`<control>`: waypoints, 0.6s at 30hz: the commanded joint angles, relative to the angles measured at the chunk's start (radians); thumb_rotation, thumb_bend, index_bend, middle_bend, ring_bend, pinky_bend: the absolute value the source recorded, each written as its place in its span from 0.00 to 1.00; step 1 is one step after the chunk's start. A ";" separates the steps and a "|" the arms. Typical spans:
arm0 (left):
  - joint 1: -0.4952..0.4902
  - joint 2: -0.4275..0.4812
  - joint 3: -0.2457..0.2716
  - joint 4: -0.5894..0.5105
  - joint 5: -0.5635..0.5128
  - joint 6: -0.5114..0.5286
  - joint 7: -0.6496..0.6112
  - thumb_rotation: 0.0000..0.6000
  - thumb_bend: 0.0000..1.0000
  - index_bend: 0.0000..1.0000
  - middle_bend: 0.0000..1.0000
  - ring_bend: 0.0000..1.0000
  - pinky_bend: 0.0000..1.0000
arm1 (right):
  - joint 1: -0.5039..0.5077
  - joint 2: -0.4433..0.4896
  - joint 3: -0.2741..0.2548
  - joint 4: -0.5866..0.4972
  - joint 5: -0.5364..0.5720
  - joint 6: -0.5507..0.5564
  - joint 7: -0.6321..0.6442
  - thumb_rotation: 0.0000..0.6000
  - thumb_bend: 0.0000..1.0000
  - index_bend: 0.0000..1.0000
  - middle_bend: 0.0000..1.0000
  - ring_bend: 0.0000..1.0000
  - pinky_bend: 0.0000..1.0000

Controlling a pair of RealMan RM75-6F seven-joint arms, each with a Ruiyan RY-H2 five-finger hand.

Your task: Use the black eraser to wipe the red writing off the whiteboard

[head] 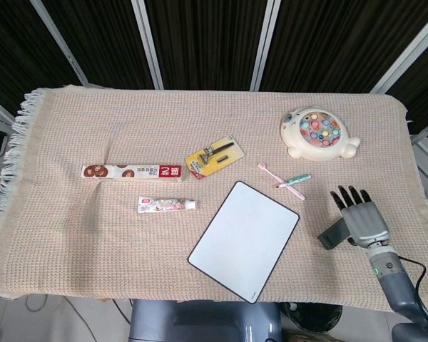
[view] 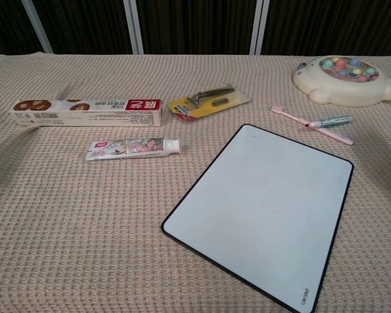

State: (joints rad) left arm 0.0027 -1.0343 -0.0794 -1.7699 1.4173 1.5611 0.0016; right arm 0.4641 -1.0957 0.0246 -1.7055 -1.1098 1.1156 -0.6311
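The whiteboard [head: 244, 239] [view: 264, 208] lies tilted at the front middle of the cloth, and its surface shows plain white with no red marks. To its right, the black eraser [head: 332, 234] rests on the cloth. My right hand [head: 362, 217] is just right of the eraser with its fingers [head: 349, 195] stretched out and apart; its thumb side is against the eraser, and no grip shows. In the chest view only a dark sliver shows at the right edge. My left hand is out of both views but for its fingertips at the left edge of the head view.
A long baking paper box [head: 132, 172], a toothpaste tube [head: 167, 204] and a yellow razor pack [head: 212, 157] lie left of and behind the board. A pink toothbrush [head: 271, 174] and a fishing toy [head: 319, 133] are behind the hand. The cloth's front edge is close by.
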 commanded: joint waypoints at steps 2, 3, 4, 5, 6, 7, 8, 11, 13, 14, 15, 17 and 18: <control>0.000 -0.001 0.000 0.000 0.001 0.000 0.001 1.00 0.64 0.16 0.09 0.02 0.00 | -0.098 0.036 0.015 -0.030 -0.117 0.177 0.151 1.00 0.09 0.00 0.00 0.02 0.13; 0.000 -0.001 0.000 0.000 0.001 0.000 0.001 1.00 0.64 0.16 0.09 0.02 0.00 | -0.117 0.034 0.015 -0.024 -0.144 0.210 0.186 1.00 0.09 0.00 0.00 0.02 0.13; 0.000 -0.001 0.000 -0.001 0.001 0.000 0.001 1.00 0.64 0.16 0.09 0.02 0.00 | -0.140 0.029 0.015 -0.014 -0.175 0.253 0.231 1.00 0.09 0.00 0.00 0.02 0.13; 0.000 -0.001 0.000 -0.001 0.002 0.001 0.001 1.00 0.64 0.16 0.09 0.02 0.00 | -0.161 0.021 0.011 -0.001 -0.203 0.287 0.274 1.00 0.09 0.00 0.00 0.02 0.13; 0.000 -0.001 0.001 -0.001 0.002 0.001 0.002 1.00 0.64 0.16 0.09 0.02 0.00 | -0.179 0.015 0.007 0.011 -0.228 0.315 0.313 1.00 0.08 0.00 0.00 0.02 0.13; 0.000 -0.001 0.001 -0.001 0.003 0.002 0.002 1.00 0.64 0.16 0.09 0.02 0.00 | -0.196 0.011 -0.001 0.023 -0.253 0.337 0.353 1.00 0.08 0.00 0.00 0.02 0.13; 0.000 -0.001 0.001 0.000 0.003 0.002 0.002 1.00 0.64 0.16 0.09 0.02 0.00 | -0.213 0.009 -0.009 0.033 -0.276 0.355 0.394 1.00 0.09 0.00 0.00 0.02 0.13; 0.001 -0.001 0.001 0.000 0.004 0.002 0.001 1.00 0.64 0.16 0.09 0.02 0.00 | -0.265 -0.006 -0.033 0.076 -0.348 0.422 0.527 1.00 0.08 0.00 0.00 0.02 0.13; 0.001 -0.001 0.001 0.001 0.005 0.002 0.001 1.00 0.64 0.16 0.09 0.02 0.00 | -0.294 -0.026 -0.042 0.115 -0.393 0.472 0.589 1.00 0.09 0.00 0.00 0.02 0.13; 0.001 -0.001 0.002 0.001 0.005 0.002 0.000 1.00 0.64 0.16 0.09 0.02 0.00 | -0.305 -0.037 -0.046 0.138 -0.418 0.497 0.615 1.00 0.08 0.00 0.00 0.02 0.13; 0.000 -0.001 0.002 0.001 0.005 0.002 0.000 1.00 0.64 0.16 0.09 0.02 0.00 | -0.315 -0.049 -0.048 0.160 -0.439 0.519 0.637 1.00 0.09 0.00 0.00 0.02 0.13; 0.000 -0.001 0.002 0.001 0.006 0.002 0.000 1.00 0.64 0.16 0.09 0.02 0.00 | -0.328 -0.061 -0.051 0.186 -0.458 0.542 0.657 1.00 0.08 0.00 0.00 0.02 0.13; 0.001 -0.001 0.002 0.001 0.006 0.003 0.000 1.00 0.64 0.16 0.09 0.02 0.00 | -0.337 -0.065 -0.058 0.202 -0.471 0.551 0.667 1.00 0.08 0.00 0.00 0.02 0.13</control>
State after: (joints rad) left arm 0.0035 -1.0353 -0.0774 -1.7692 1.4236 1.5640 0.0015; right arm 0.1610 -1.1362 -0.0163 -1.5459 -1.5401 1.6316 0.0004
